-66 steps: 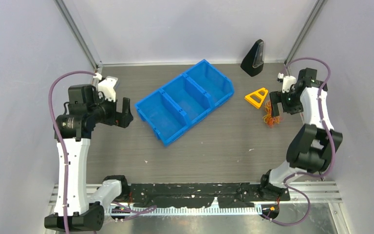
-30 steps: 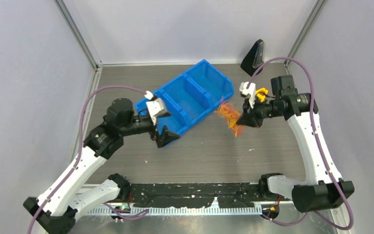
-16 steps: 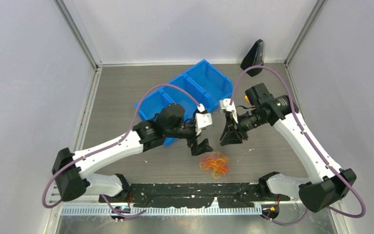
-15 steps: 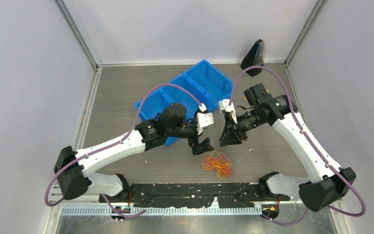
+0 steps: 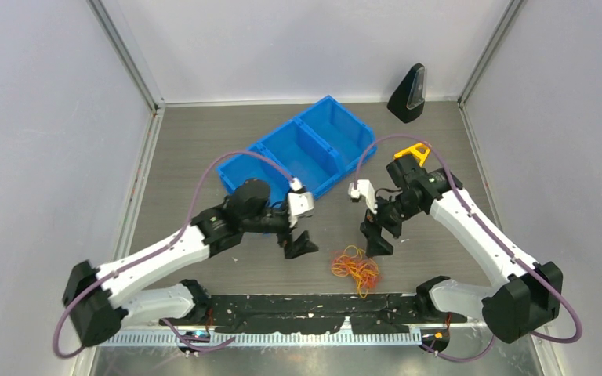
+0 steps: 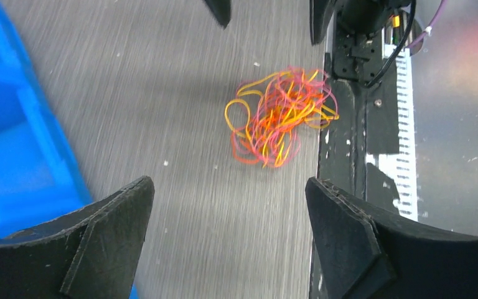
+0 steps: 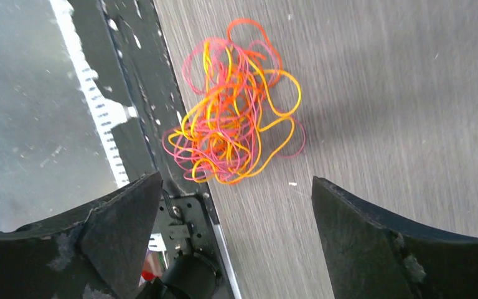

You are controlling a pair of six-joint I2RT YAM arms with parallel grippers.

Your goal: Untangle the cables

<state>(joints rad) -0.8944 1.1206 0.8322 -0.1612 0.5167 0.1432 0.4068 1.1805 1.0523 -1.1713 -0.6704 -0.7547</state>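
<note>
The cables (image 5: 355, 270) are a loose tangled ball of thin orange-yellow, red and pink loops. They lie on the grey table by the black strip at the near edge. Nothing holds them. My left gripper (image 5: 298, 247) hangs open to their left, and my right gripper (image 5: 378, 239) hangs open just above and behind them. In the left wrist view the cables (image 6: 280, 118) lie ahead of the open left gripper (image 6: 229, 187), with nothing between its fingers. In the right wrist view the cables (image 7: 233, 118) lie ahead of the open, empty right gripper (image 7: 236, 180).
A blue bin (image 5: 306, 153) with three compartments sits slantwise behind the left arm. An orange triangular piece (image 5: 412, 151) lies behind the right arm. A black wedge-shaped object (image 5: 409, 94) stands at the back right. A black taped strip (image 5: 313, 305) runs along the near edge.
The right gripper carried the tangle from beside the bin toward the front, opened and let it fall on the table. Both grippers have since come nearer to the front edge beside it.
</note>
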